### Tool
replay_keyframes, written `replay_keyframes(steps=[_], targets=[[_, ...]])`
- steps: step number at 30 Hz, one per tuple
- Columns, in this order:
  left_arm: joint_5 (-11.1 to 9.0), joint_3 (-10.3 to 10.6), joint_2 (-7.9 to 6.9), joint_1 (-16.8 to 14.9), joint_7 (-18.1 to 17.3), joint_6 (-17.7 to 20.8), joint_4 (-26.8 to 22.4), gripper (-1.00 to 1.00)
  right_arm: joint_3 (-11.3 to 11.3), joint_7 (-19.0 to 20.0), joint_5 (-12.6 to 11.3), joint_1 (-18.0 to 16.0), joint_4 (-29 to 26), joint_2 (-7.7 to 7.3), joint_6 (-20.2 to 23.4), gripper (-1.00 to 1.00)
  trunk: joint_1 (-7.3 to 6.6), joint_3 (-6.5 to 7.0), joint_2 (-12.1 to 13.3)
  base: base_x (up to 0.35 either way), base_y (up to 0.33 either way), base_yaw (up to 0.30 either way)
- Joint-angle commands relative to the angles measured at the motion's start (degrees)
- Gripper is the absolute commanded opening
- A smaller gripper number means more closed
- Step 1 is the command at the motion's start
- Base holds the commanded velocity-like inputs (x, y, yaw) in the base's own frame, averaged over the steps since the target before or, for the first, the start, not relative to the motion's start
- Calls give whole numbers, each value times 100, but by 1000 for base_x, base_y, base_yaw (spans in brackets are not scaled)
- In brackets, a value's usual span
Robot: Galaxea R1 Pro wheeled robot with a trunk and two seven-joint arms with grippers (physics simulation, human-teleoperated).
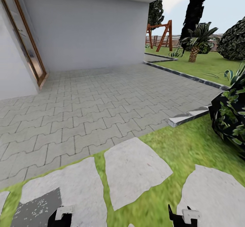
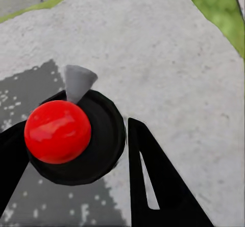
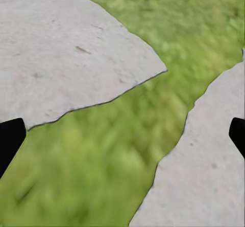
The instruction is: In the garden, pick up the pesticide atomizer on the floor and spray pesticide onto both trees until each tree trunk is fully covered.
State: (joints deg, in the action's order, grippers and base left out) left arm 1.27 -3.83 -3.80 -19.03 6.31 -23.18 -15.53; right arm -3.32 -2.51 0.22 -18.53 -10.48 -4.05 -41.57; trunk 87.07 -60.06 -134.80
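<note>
Carrying atomizer (image 2: 71, 135) clamped in left tool (image 2: 76, 150), right tool (image 3: 122, 135) spread empty; keep nozzle upright toward lawn

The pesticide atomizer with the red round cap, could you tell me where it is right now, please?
In the left wrist view, the black atomizer with its red round cap sits between the left gripper's black fingers, above a grey stepping stone.

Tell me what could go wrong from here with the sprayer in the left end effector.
The left end effector seems to hold the sprayer low on its round body, and only one finger shows clearly, so it might slip or tip while driving.

The dark bush sits close on the right; the right arm could brush it.

No bare grey trunks are in sight, though a palm and tall dark trees are, so the robot must turn.
</note>
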Motion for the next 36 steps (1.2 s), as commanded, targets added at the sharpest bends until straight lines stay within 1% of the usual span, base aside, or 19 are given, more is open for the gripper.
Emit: replay_keyframes(steps=[1, 22, 28, 36], targets=[[14, -22, 2, -5, 1, -20, 7, -100, -22, 5, 5, -2, 3, 1, -17, 100, -1, 2, -2, 0, 0, 221], [6, -22, 2, -5, 1, -20, 7, -100, -29, -9, -6, -2, -10, 8, -23, 100, -1, 145, -2, 0, 0, 184], [5, -30, 2, -5, 1, -20, 7, -100, -29, -233, -5, -2, -7, 10, -19, 100, -1, 189, -2, 0, 0, 170], [5, -29, 2, -5, 1, -20, 7, -100, -20, -280, 4, -2, -6, 18, -18, 100, -1, 252, -2, 0, 0, 141]])
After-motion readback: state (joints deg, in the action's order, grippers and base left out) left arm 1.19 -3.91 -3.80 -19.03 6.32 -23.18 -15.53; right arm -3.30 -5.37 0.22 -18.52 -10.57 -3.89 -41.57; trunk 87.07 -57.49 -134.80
